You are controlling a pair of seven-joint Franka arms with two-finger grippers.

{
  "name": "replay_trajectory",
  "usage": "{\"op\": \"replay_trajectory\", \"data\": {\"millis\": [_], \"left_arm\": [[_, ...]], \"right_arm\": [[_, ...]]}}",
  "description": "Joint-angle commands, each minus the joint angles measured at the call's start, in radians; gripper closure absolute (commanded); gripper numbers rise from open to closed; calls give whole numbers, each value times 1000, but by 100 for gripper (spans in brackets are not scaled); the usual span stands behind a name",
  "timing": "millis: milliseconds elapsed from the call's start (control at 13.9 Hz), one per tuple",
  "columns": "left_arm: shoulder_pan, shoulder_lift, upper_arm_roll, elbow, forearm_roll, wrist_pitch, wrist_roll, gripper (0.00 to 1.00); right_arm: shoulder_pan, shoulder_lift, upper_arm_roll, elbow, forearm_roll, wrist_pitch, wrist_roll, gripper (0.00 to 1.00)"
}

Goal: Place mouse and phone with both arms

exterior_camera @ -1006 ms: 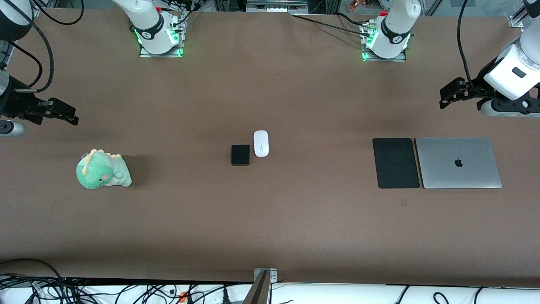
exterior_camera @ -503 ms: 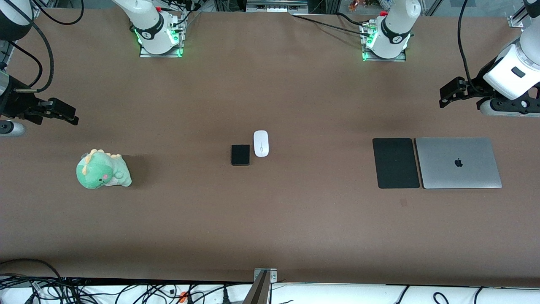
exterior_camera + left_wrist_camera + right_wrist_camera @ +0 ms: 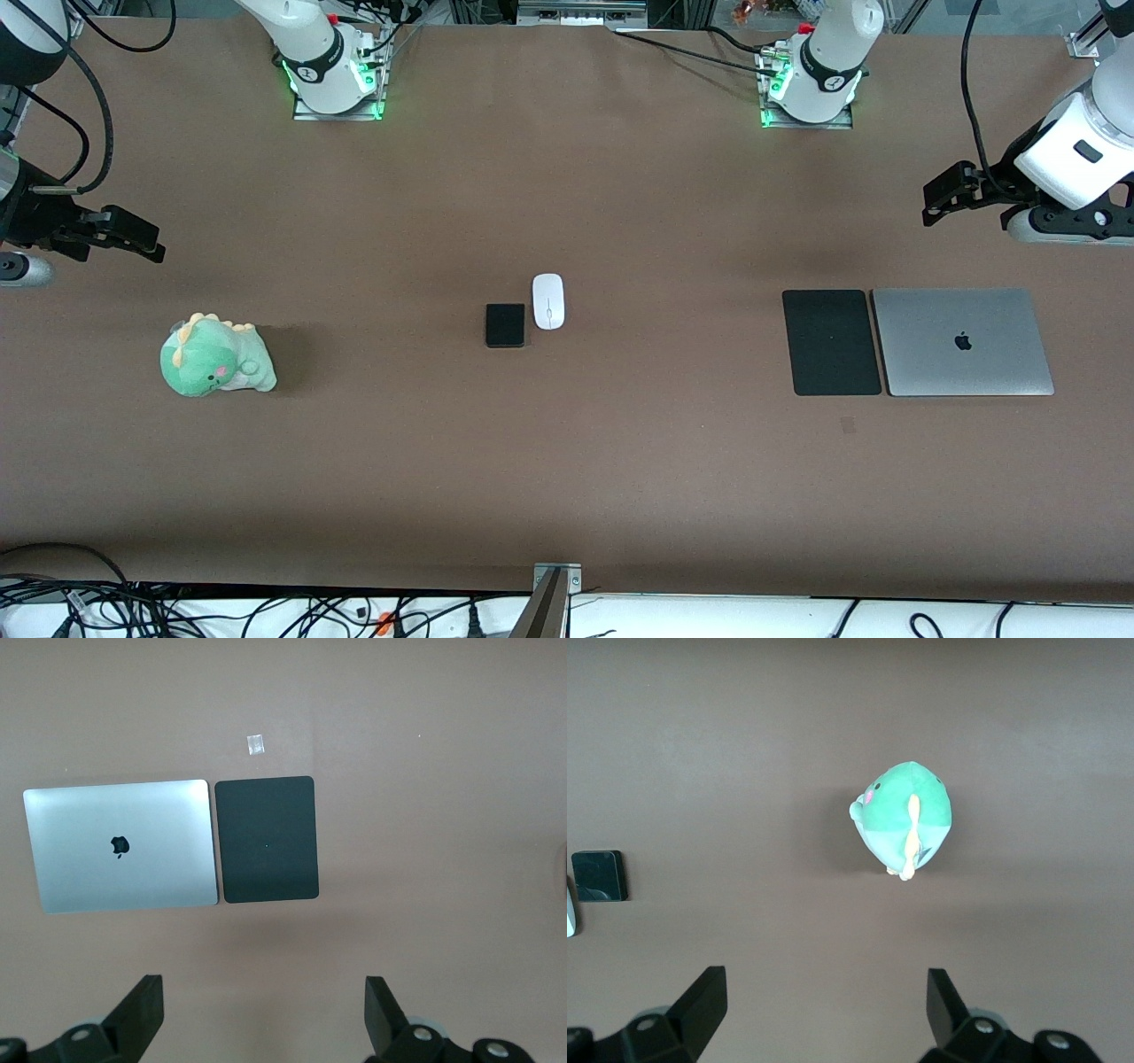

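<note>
Nothing on the table has been shifted since the earlier frames; only a very slight drift of the left arm is seen, and the right arm is unchanged.

The left gripper [image 3: 941, 197] is held in the air toward the left arm's end of the table, its fingers [image 3: 142, 1014] spread wide and empty. Below it, in the left wrist view, the mat [image 3: 266, 838] and the laptop [image 3: 121, 844] lie side by side, edges almost touching. The right gripper [image 3: 137, 237] hangs toward the right arm's end, likewise spread and empty, with the plush [image 3: 905, 818] on the table below it.

The mouse [image 3: 547, 300] and the phone [image 3: 505, 325] lie just beside each other at mid-table, well apart from both grippers and roughly between them; the phone is the nearer of the two to the right gripper, and its edge shows in the right wrist view [image 3: 600, 875].

By the look of it, the task has not been begun: neither thing has been grasped, and both reaches, grasps and placements are left. The mat would seem a likely spot for one of them, though this cannot be confirmed.

The table [image 3: 620, 470] is covered in plain matte brown, flat and uncluttered. Cables [image 3: 89, 611] are bundled along the edge nearest the front camera, and the arm bases [image 3: 332, 84] are lit green.
</note>
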Motion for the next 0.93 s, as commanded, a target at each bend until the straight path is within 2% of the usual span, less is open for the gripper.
{"op": "replay_trajectory", "data": {"millis": [0, 215, 359, 503, 862], "left_arm": [[-10, 19, -17, 17, -24, -18, 5, 0], [-53, 108, -79, 35, -99, -3, -129, 0], [-99, 197, -121, 76, -130, 61, -246, 0], [-185, 270, -139, 81, -131, 142, -391, 0], [-476, 465, -137, 76, -118, 401, -715, 0]], "right_arm": [[-16, 7, 16, 25, -2, -23, 3, 0], [-16, 7, 16, 26, -2, -23, 4, 0], [-16, 7, 16, 25, -2, -23, 3, 0], [-16, 7, 16, 25, -2, -23, 3, 0], [-16, 7, 16, 25, -2, -23, 1, 0]]}}
